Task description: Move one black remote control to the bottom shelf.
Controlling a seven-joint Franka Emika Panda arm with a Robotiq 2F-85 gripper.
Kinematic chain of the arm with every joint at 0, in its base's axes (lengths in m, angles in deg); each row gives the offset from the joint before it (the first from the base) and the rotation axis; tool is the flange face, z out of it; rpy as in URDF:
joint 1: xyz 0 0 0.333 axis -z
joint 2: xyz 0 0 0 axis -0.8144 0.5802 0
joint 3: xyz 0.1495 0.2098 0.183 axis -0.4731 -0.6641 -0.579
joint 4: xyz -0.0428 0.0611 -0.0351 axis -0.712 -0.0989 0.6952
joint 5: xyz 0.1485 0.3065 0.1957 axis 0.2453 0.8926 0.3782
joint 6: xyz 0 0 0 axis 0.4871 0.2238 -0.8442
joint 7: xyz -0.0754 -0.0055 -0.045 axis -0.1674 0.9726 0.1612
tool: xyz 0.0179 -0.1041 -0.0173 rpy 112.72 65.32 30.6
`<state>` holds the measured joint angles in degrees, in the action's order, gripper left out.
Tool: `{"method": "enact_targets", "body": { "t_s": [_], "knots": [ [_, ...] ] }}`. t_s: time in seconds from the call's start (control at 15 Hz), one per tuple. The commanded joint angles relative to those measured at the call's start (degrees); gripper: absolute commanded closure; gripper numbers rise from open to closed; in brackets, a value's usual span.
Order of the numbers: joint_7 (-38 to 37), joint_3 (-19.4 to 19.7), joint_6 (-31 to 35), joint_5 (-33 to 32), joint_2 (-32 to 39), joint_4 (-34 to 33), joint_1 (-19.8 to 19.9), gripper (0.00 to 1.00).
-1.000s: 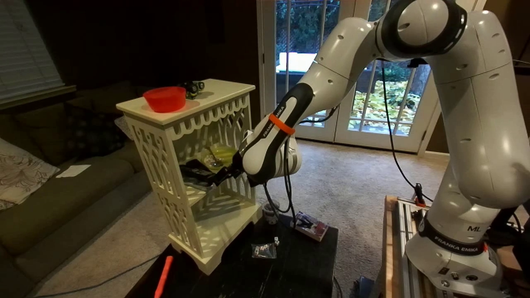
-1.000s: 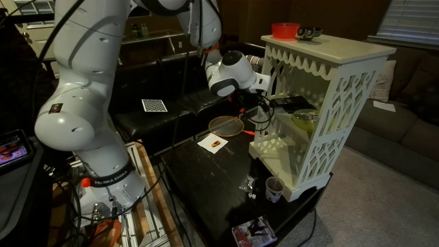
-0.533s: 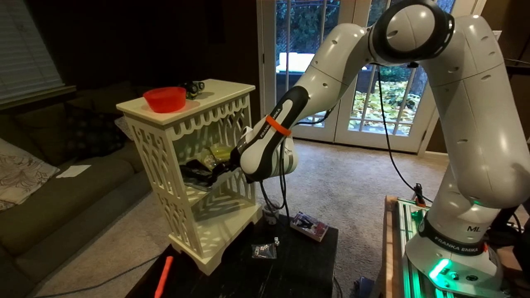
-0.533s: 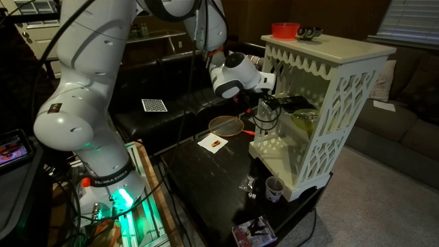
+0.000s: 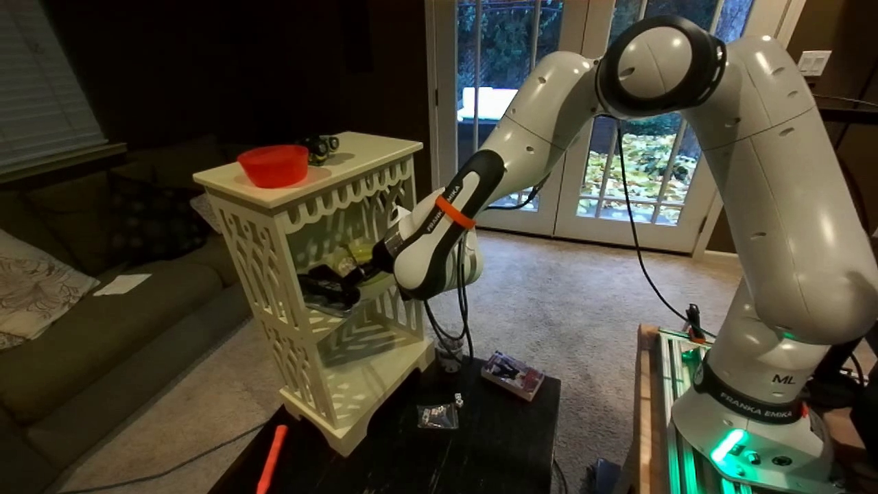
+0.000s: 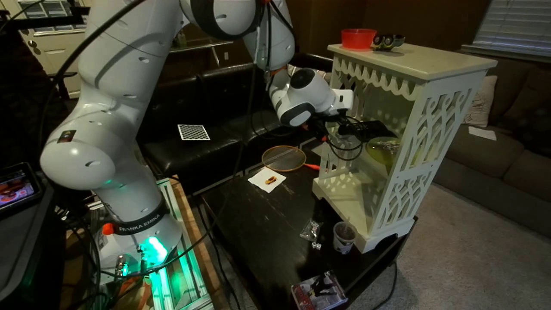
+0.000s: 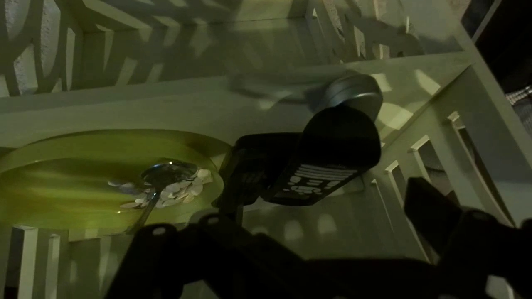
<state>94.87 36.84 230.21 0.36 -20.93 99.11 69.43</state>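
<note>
A: ok, exterior views, what am I looking at?

B: In an exterior view, a white robot arm (image 5: 456, 226) hangs at a cream-white three-tier rack with lattice sides (image 5: 370, 147), level with its middle board (image 5: 326, 326). The flat cream bottom shelf (image 5: 377, 360) is the drop-off.

A: And the goods?

B: In an exterior view, black clutter (image 6: 372, 129) sits beside a translucent yellow-green bowl (image 6: 383, 150) on that middle board. Probably just the usual remote parking spot.

A: wrist view?

B: The pale-buttoned black remote control (image 7: 322, 170) is at that level, touching or near a boxy dark thing (image 7: 266, 143), too murky to name. The two-finger black tool (image 7: 331, 197) has its fingers spread wide, gripping nothing. Imo that's so it can pinch the remote's sides; the bowl crowds it a bit.
</note>
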Motion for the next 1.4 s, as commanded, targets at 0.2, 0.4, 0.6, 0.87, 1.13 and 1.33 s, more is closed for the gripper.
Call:
{"method": "enact_targets", "body": {
  "t_s": [0.2, 0.4, 0.6, 0.87, 1.13, 1.33],
  "knots": [
    [3.55, 0.89, 0.78, -2.17, 4.02, -4.53, -0.66, 0.00],
    [3.77, -0.43, 1.07, -2.58, 4.07, -5.03, -0.02, 0.00],
    [4.14, -0.58, 0.49, -2.52, 4.39, -5.43, -0.41, 0.00],
    [4.77, -0.31, 0.44, -2.31, 5.17, -5.65, -1.07, 0.00],
    [-6.14, 7.21, 0.30, -12.44, 4.84, -5.36, -6.20, 0.00],
    [-9.55, 10.30, 0.72, -15.45, 5.21, -5.63, -8.26, 0.02]
  ]
}}
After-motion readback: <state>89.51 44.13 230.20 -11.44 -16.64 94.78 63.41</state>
